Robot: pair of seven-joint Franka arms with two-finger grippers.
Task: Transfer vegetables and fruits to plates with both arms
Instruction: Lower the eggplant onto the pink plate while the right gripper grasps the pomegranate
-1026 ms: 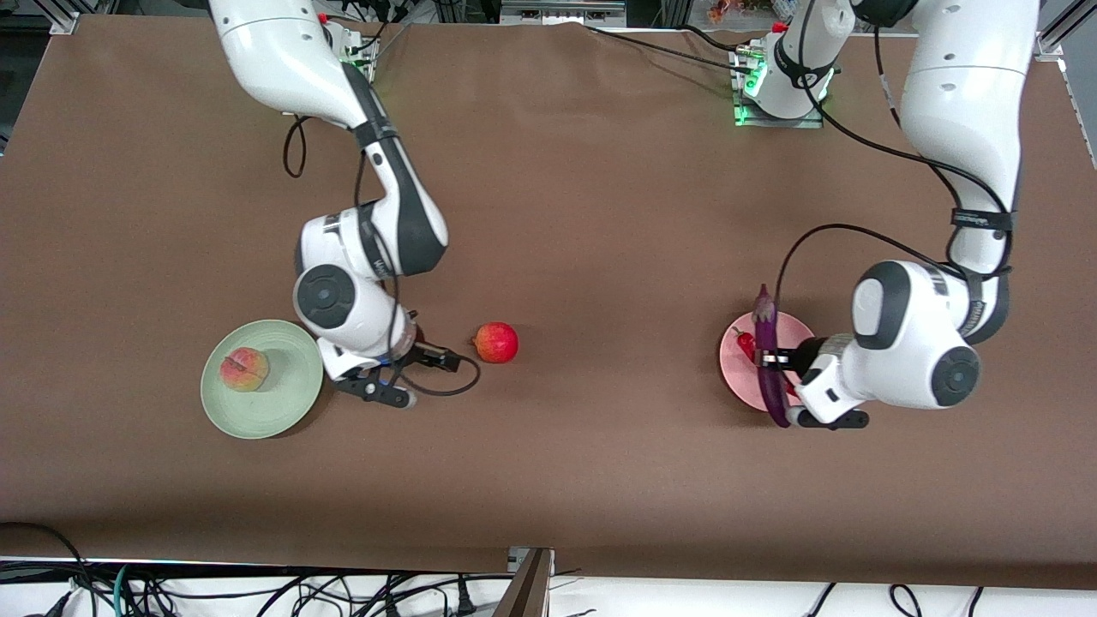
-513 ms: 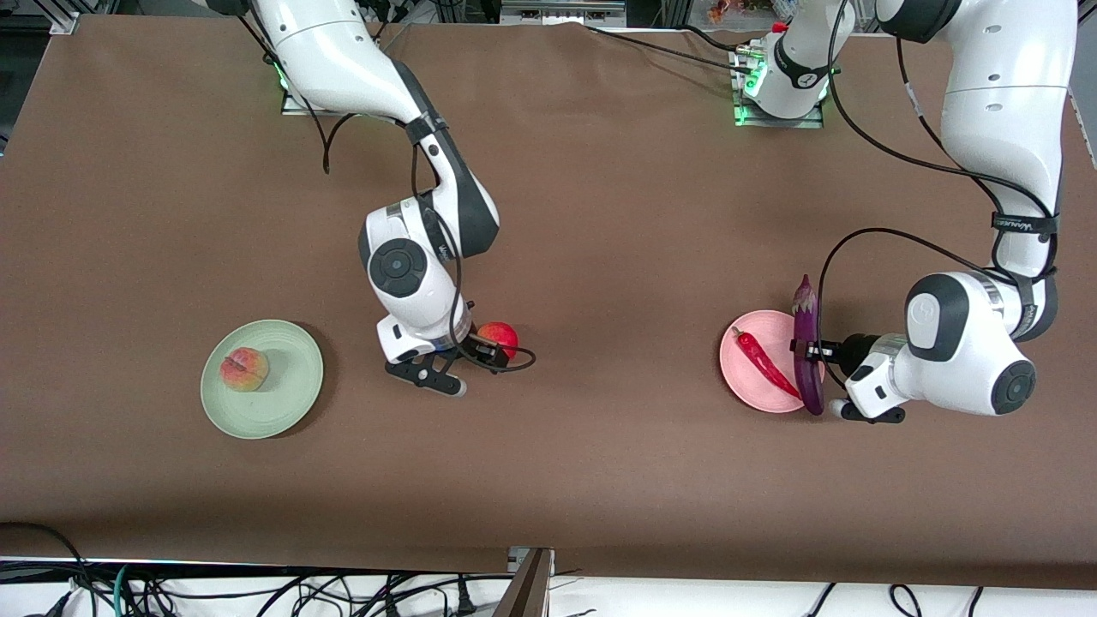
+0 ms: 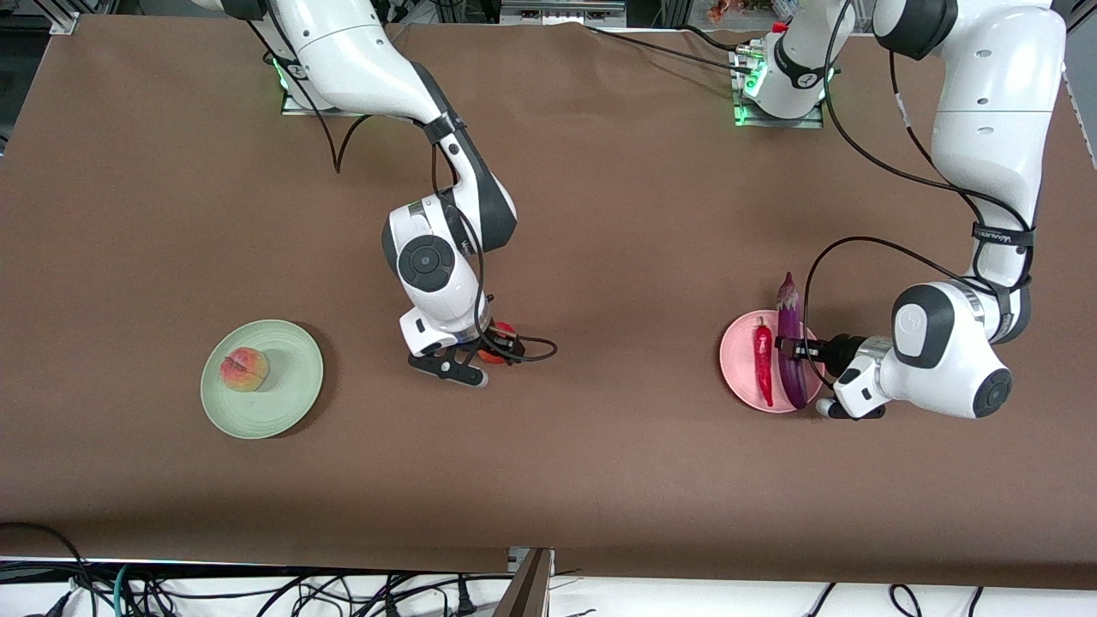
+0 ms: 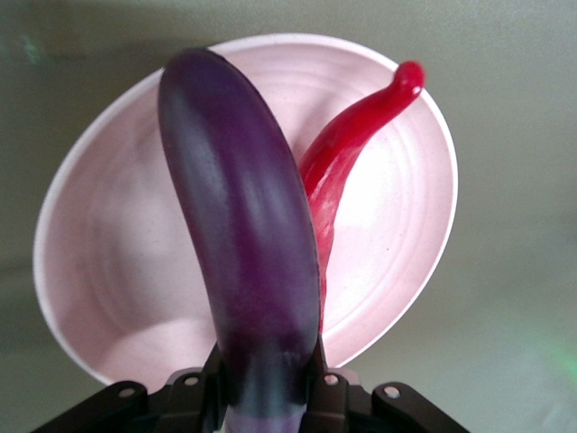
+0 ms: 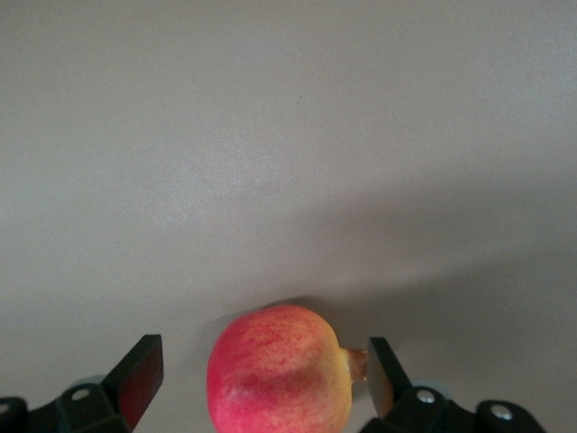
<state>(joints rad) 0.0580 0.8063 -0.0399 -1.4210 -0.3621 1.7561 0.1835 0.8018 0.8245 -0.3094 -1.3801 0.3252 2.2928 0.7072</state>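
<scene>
Two white jointed robot arms reach over a brown table (image 3: 600,480); the left end effector (image 3: 793,350) is closed around a long glossy purple eggplant (image 3: 790,343), near its stem half, holding it over a round pale pink plate (image 3: 737,364) toward the left arm's end of the table; a slender bright red chili pepper (image 3: 762,360) lies on that plate just beside the eggplant; the right end effector (image 3: 488,350) is low over the middle of the table with its fingers (image 5: 140,374) spread wide on either side of a round red pomegranate-like fruit (image 5: 278,372), not gripping it; a fuzzy yellow-pink peach (image 3: 244,369) sits on a round pale mint green plate (image 3: 291,403) toward the right arm's end.
</scene>
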